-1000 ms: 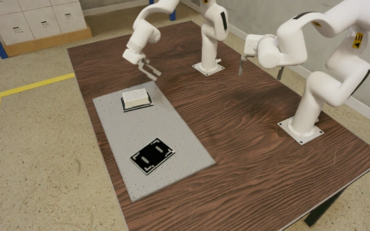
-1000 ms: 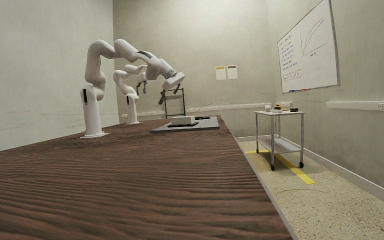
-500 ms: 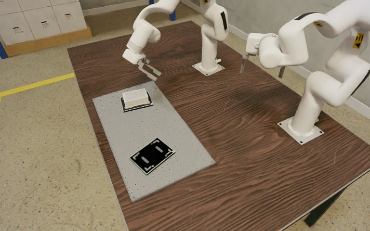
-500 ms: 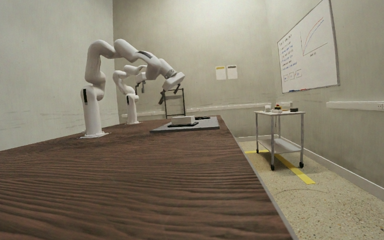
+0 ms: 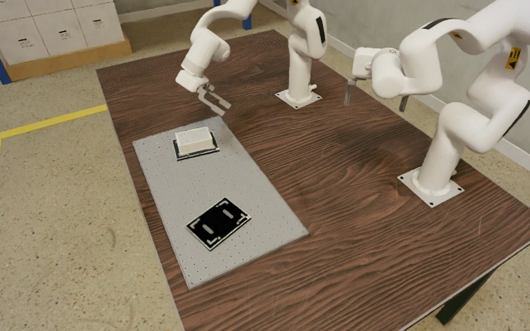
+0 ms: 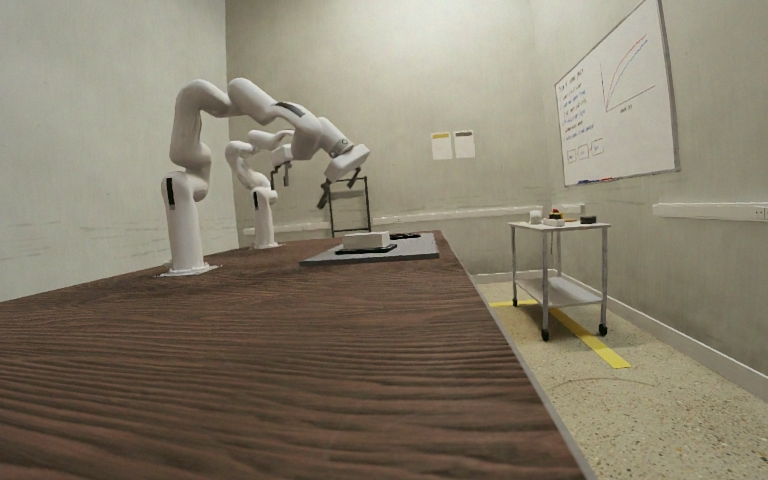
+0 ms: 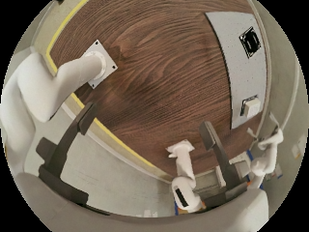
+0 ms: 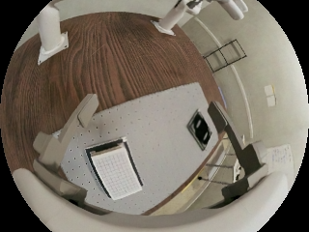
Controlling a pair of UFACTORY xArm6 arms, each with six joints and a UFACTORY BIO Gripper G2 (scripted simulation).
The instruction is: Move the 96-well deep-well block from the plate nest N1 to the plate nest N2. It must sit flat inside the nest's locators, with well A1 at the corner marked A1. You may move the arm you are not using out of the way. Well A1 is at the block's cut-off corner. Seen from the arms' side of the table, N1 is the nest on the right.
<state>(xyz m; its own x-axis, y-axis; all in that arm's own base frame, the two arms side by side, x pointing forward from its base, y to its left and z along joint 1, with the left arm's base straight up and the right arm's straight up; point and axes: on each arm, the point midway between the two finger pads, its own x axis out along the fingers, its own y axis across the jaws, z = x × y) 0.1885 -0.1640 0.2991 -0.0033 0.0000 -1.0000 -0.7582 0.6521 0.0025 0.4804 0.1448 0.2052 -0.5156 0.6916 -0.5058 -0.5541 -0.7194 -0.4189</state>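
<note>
My right gripper hangs spread and holding nothing; toward seven o'clock in my wrist view, the deep-well block sits in N1, so I judge this the approach: align, descend, grip squarely; farther, between three and four, N2 waits unfilled

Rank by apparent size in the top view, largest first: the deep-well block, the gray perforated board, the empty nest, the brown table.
1. Brown table
2. Gray perforated board
3. Empty nest
4. Deep-well block
</note>
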